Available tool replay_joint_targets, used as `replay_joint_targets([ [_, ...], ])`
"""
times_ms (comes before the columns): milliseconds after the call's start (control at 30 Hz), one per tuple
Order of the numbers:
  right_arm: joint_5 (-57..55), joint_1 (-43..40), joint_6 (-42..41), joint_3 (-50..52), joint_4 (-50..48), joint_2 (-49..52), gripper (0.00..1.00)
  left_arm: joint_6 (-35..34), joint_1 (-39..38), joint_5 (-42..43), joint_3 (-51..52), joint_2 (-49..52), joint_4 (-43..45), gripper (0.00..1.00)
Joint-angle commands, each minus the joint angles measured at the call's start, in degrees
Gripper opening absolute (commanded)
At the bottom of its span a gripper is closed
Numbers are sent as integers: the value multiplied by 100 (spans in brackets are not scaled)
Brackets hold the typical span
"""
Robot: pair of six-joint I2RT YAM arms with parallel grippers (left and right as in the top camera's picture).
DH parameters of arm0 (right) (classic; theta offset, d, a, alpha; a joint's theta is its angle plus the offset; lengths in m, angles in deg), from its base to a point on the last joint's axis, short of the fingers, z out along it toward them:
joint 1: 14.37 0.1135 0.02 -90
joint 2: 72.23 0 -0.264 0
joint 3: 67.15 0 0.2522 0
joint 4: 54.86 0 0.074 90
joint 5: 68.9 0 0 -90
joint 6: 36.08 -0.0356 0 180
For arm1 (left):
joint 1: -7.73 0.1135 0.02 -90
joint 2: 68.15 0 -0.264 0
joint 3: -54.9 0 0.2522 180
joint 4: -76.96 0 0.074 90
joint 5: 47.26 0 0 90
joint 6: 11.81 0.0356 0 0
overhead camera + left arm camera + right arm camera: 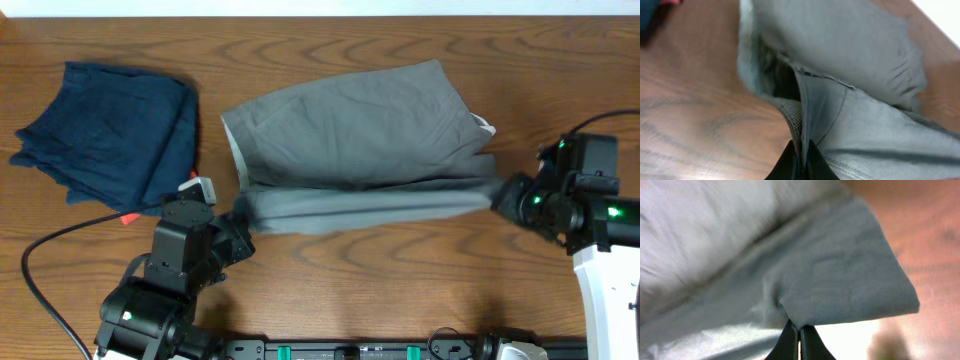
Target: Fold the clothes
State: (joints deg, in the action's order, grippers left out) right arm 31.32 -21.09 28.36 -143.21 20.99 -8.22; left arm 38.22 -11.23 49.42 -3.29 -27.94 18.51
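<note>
The grey shorts (360, 140) lie in the middle of the table, their near edge lifted and stretched taut between my two grippers. My left gripper (240, 222) is shut on the shorts' left near corner; the left wrist view shows the fabric (865, 100) pinched between the fingers (801, 162), with the pale inner lining beside it. My right gripper (503, 196) is shut on the right near corner; the right wrist view shows the grey cloth (840, 280) gripped at the fingertips (799, 339). A pale waistband lining shows at the shorts' right edge.
A dark navy folded garment (110, 130) lies at the back left, with something small and red at its near edge. A black cable (40, 270) loops from my left arm at the front left. The wooden table (400, 280) shows bare wood in front.
</note>
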Motion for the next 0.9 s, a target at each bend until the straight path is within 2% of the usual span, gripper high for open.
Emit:
replay_joint_targets([
  [0, -396, -26, 164, -356, -511, 28, 1, 138, 42, -483, -136, 188, 249, 6],
  [133, -302, 90, 166, -444, -1580, 247, 1, 138, 129, -957, -136, 739, 914, 6],
  [467, -70, 498, 208, -444, -4345, 1456, 1, 111, 1252, -973, -136, 2573, 2822, 6],
  [700, -79, 822, 249, -444, -6024, 2837, 1, 118, 1333, -977, -136, 3821, 4336, 6],
  [867, -76, 852, 197, -444, -6789, 3764, 1, 118, 1333, -975, -136, 4671, 5215, 6],
])
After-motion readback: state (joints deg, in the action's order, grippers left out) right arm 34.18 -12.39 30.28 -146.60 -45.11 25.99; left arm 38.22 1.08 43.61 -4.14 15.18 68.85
